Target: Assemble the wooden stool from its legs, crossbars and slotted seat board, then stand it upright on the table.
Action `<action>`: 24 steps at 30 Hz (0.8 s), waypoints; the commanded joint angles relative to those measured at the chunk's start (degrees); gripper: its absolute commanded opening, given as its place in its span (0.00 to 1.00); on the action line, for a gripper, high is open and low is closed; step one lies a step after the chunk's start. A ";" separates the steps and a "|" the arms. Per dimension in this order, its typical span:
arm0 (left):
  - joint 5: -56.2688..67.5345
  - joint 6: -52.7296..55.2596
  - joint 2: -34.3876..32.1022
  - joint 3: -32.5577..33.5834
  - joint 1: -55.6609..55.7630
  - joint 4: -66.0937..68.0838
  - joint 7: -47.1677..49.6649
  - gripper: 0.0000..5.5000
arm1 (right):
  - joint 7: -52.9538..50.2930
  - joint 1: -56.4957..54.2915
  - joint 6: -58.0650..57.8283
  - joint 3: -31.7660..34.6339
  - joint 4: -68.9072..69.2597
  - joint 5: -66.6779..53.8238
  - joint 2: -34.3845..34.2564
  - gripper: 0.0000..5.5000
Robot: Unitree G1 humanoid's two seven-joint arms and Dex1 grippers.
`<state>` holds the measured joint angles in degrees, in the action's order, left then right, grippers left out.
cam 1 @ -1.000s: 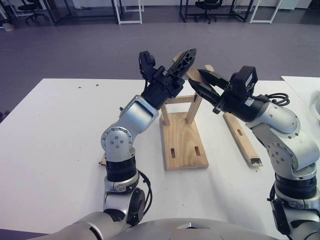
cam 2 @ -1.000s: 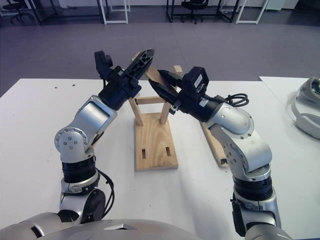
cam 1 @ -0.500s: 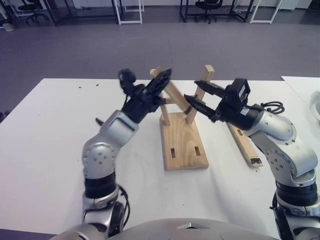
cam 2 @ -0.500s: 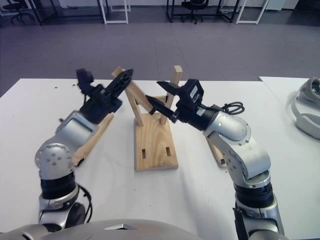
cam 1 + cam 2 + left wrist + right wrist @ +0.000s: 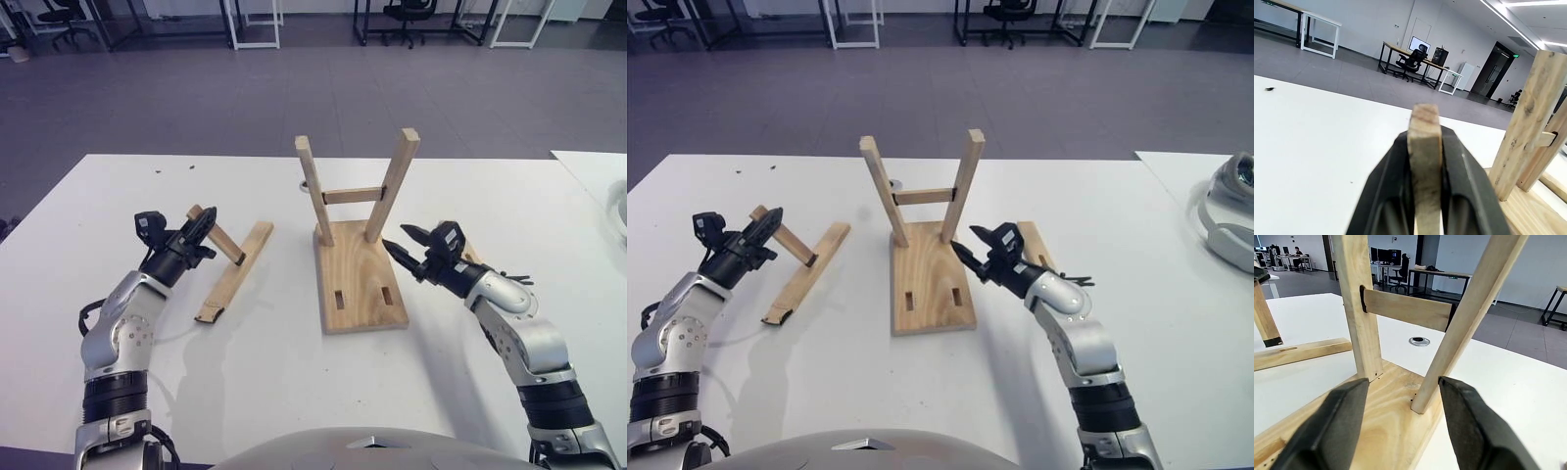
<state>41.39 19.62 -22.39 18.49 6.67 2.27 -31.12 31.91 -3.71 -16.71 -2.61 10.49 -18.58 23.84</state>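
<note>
- Left claw [image 5: 204, 223]: I am clamping it tight on the raised end of a short piece [image 5: 223, 240]. The wood is filling the whole gap between my fingers [image 5: 1393, 191].
- Short piece: it is slanting down from my left claw to the table [image 5: 118, 196]. Its lower end is sitting right by a long piece [image 5: 235, 272]; I cannot tell whether the two are joined.
- Long piece: it is lying flat on the table between my left claw and the board [image 5: 361, 269], clear of the board's left edge.
- Right claw [image 5: 395, 238]: I am holding it partly open, with nothing in it.
- Board: it is lying flat at mid-table. Its right edge is sitting just beside my right claw's tips, not touching them. It is lying well apart from my left claw.
- Legs [image 5: 313, 191]: two are standing up from the board's far end, leaning apart towards the top. The right one's foot is lying nearest my right claw, just ahead of the spread fingers [image 5: 1344, 426].
- Crossbar [image 5: 353, 195]: it is bridging the two standing legs partway up.
- Slots [image 5: 339, 299]: two are showing unfilled at the board's near end.
- Spare leg [image 5: 1031, 238]: it is lying flat on the table just behind my right claw.
- Headset [image 5: 1227, 211]: it is resting on the neighbouring table, far to my right.
</note>
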 commanded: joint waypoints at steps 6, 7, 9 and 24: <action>-4.34 -3.79 -0.14 -0.21 4.08 7.55 -2.89 0.07 | 0.59 -0.11 1.18 -0.66 -3.06 1.46 -1.91 0.48; -4.65 -4.07 -0.07 -0.25 4.52 8.29 -3.21 0.07 | 0.72 -0.20 1.21 -0.65 -3.18 1.54 -1.97 0.48; -4.66 -4.16 0.21 -0.17 4.90 8.94 -3.75 0.07 | 0.95 -0.22 1.20 -0.68 -3.25 1.61 -2.00 0.48; -16.46 -6.44 -4.52 -5.16 -0.71 14.93 -2.84 0.07 | 1.13 0.00 1.29 -0.97 -3.81 2.43 -2.03 0.48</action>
<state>32.08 11.67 -24.45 16.06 10.22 13.19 -35.56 33.08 -3.69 -15.68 -3.48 7.41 -16.99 21.84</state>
